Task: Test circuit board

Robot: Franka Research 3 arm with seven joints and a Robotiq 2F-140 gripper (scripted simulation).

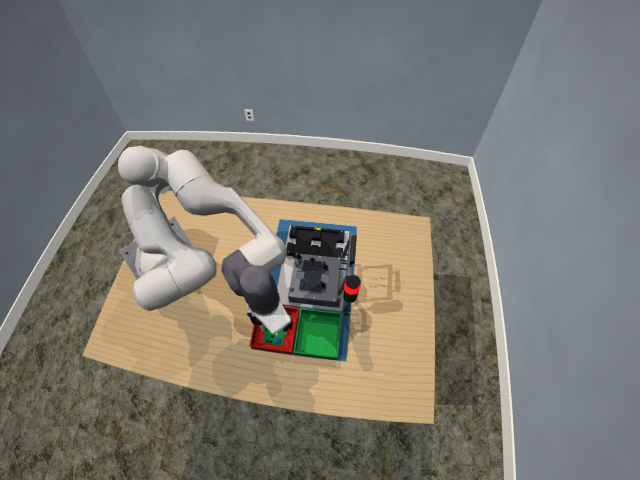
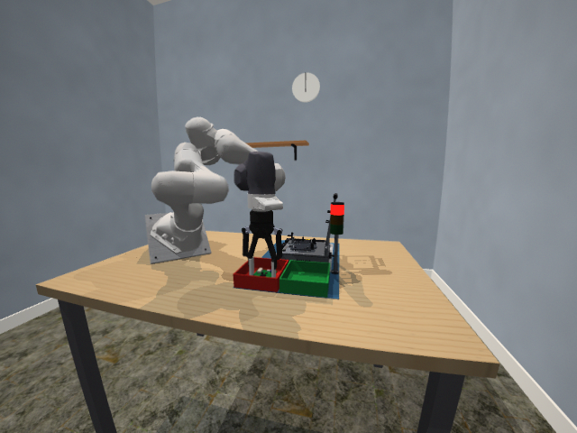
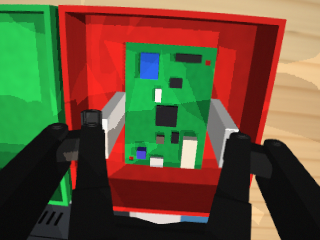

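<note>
The green circuit board (image 3: 170, 110) (image 1: 272, 338) hangs face up inside the red bin (image 3: 250, 75) (image 1: 256, 342) (image 2: 251, 281), a little above its floor, with its white connector end toward the camera in the wrist view. My gripper (image 3: 166, 110) (image 2: 261, 269) reaches straight down into the red bin, and its two grey pads press on the board's long edges. The signal tower (image 1: 352, 288) (image 2: 336, 209) glows red. The tester (image 1: 315, 281) (image 2: 303, 245) stands behind the bins with its lid up and its plate bare.
The green bin (image 1: 317, 335) (image 2: 303, 278) (image 3: 25, 65) stands empty, touching the red bin's right side in the top and exterior views. The black tray (image 1: 316, 238) sits behind the tester. All stand on a blue mat (image 1: 345, 330) on the wooden table (image 2: 396, 308).
</note>
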